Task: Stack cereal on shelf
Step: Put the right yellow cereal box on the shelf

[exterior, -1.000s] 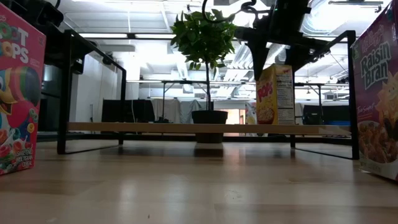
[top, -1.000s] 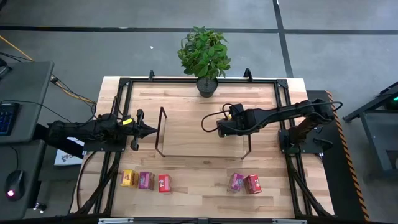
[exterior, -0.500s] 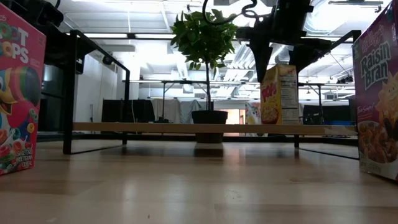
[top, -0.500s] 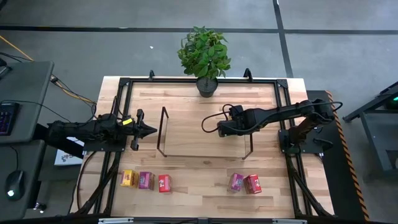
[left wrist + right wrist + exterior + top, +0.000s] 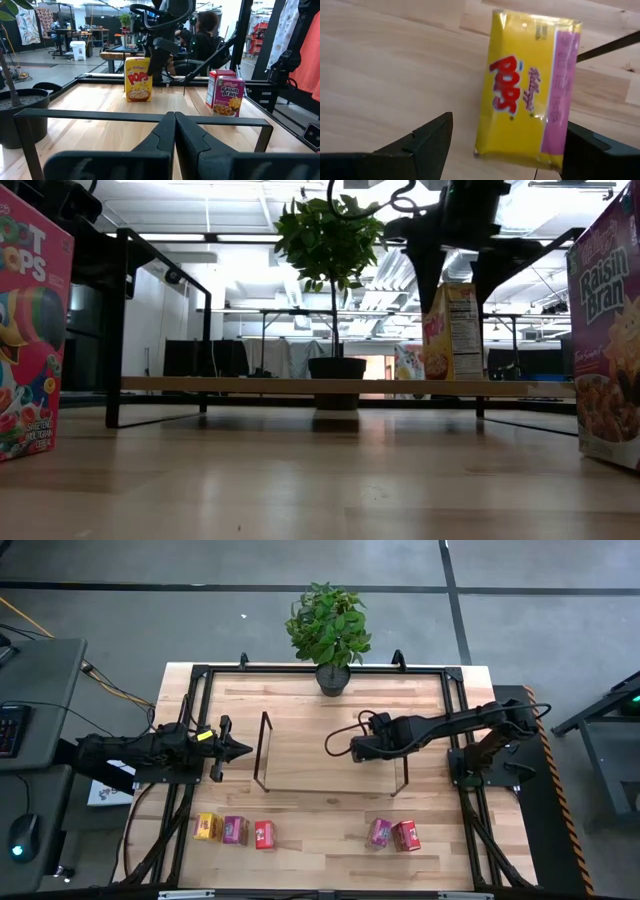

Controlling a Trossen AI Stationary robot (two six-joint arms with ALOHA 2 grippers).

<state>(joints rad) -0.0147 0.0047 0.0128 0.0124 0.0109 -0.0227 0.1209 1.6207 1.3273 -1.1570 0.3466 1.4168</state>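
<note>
On the shelf (image 5: 300,385), near its right end, a yellow "POPS" box (image 5: 452,332) is standing upright, the right gripper (image 5: 457,275) spreading open above it. "Raisin Bran" (image 5: 225,93) is showing beyond. The left gripper (image 5: 236,749) is waiting closed at the table's left edge.

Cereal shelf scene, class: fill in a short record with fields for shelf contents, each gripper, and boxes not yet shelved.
on shelf: yellow Pops box upright on the shelf
right gripper: right gripper above that box, fingers open either side of it
left gripper: left gripper shut, waiting beside the shelf's left end
boxes on table: yellow box, pink box, red box in a row; second pink box and second red box paired
also: potted plant behind shelf
</note>
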